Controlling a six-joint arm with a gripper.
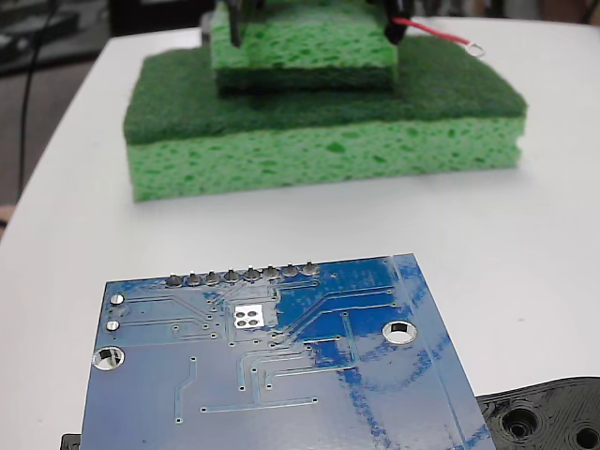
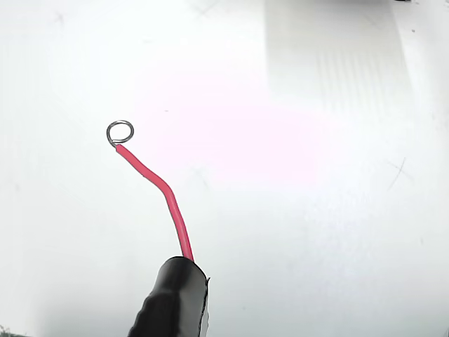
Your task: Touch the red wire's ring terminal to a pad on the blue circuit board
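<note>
The white worktop (image 1: pixel 553 187) filled both views. At its far end in the fixed view a large green sponge (image 1: pixel 323 136) lay flat with a smaller green sponge (image 1: pixel 305 47) stacked on top of it. In the near foreground the blue circuit board (image 1: pixel 281 375) lay solder side up, with a row of grey pins along its far edge and silver-rimmed mounting holes to either side. A black perforated plastic part (image 1: pixel 544 417) stuck out at the board's lower right corner.

Only dark pieces of the gripper (image 1: pixel 309 19) showed at the top edge of the fixed view, above the smaller sponge, so how wide the jaws stood could not be told. A black sleeve (image 2: pixel 172 298) rose from the bottom of the wrist view, and the red wire (image 2: pixel 158 193) ran out of it with a slight bend, up and to the left. What gripped the sleeve was out of sight.

The pad (image 1: pixel 249 316), a small silvery square with four dark dots, sat on the board just below the pin row. The ring terminal (image 2: pixel 120 132) hung at the wire's tip over bare worktop; in the fixed view it was at the upper right, past the sponges, well apart from the board and pad.
</note>
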